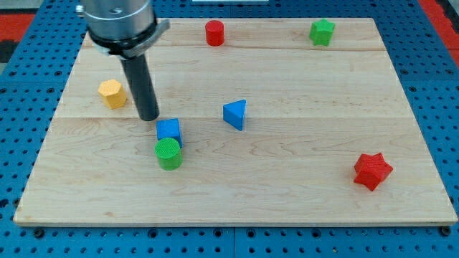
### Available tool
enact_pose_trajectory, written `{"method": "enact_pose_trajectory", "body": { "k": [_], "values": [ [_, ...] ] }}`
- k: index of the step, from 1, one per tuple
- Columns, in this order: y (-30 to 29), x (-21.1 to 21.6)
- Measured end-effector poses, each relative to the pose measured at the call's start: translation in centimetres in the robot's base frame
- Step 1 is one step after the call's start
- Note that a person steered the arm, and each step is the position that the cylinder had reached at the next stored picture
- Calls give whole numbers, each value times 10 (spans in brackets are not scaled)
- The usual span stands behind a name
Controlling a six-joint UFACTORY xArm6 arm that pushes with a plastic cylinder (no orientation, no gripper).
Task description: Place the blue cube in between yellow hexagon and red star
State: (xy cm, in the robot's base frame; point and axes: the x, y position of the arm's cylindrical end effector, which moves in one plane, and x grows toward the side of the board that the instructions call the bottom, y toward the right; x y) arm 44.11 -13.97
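Pale wooden counter [301, 193]; small blue wooden cube [169, 130], light, rigid, slippery, just right of rod tip [148, 118]. No gripper: holds nothing, pushes flat faces only.

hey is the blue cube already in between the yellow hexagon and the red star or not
Not yet. The blue cube sits near the yellow hexagon, touching the green cylinder; the red star is far right.

No readable text, label, number or sign appears anywhere in the view.
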Motion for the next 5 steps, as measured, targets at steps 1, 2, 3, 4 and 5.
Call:
{"method": "enact_pose_trajectory", "body": {
  "k": [1,2,3,4,5],
  "values": [
    [29,25],
    [43,47],
    [56,60],
    [20,60],
    [42,91]
  ]
}}
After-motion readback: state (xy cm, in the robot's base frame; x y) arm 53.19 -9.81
